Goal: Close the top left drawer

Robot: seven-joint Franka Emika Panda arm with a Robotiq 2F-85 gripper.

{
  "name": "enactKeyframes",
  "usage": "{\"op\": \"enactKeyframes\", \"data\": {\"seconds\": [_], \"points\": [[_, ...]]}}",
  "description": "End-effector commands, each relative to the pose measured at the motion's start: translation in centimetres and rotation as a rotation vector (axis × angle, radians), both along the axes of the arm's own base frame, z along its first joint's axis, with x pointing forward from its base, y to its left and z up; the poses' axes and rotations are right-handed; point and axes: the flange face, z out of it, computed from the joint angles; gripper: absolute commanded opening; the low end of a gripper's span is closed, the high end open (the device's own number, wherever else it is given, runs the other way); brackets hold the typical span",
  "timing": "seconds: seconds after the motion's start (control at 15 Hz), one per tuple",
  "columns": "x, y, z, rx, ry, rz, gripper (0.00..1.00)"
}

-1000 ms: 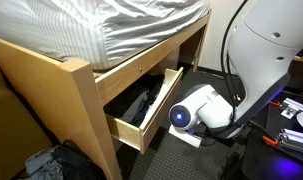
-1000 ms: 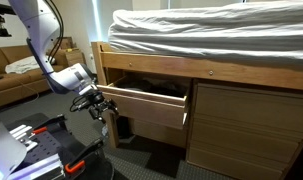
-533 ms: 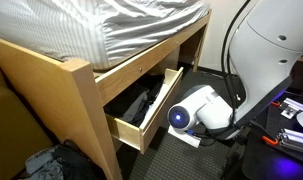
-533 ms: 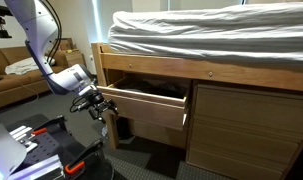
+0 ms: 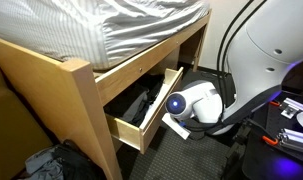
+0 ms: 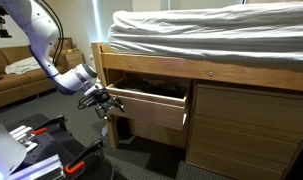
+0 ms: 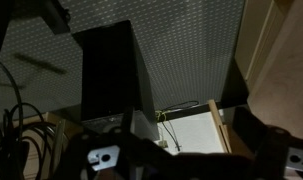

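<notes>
Although the long, shallow top left drawer of pale blond wood [image 6: 149,108] stands pulled well out from under the pale wooden bed frame [image 6: 201,70] in both exterior views, little of its inside can be read: an exterior view shows only dark, shapeless contents [image 5: 139,106] between its thin sides [image 5: 161,100]. Rumpled grey striped bedding [image 5: 111,25] hangs over the frame above it.

The black Robotiq gripper [image 6: 104,101] sits at the outer left corner of the drawer front, just beside it. Whether it touches the wood cannot be told, and its dark fingers merge into the shadow, but the jaws stand wide open and hold nothing. In an exterior view the gripper itself is hidden behind the white robot arm [image 5: 196,105], whose wrist with a blue ring is close to the drawer's side; the arm's base is cut off by the frame edge.

The wrist view is very dim: a black rectangular box [image 7: 111,70] lies on dotted grey flooring [image 7: 181,40], a pale wood panel [image 7: 283,70] runs down the right edge, and blurred dark shapes fill the bottom.
</notes>
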Motion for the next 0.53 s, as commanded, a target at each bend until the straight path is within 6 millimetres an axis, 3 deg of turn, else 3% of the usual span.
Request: {"op": "enactKeyframes", "data": {"seconds": [0.0, 0.13, 0.27, 0.33, 0.47], "points": [[1.1, -1.3, 0.5, -0.011, -0.178, -0.108, 1.0], [0.9, -1.8, 0.7, -0.025, -0.272, -0.194, 1.0], [-0.6, -2.1, -0.1, -0.021, -0.205, -0.225, 1.0], [0.5, -1.5, 0.1, -0.021, -0.229, -0.197, 1.0], [0.0, -1.4, -0.4, -0.032, -0.227, -0.188, 1.0]]}}
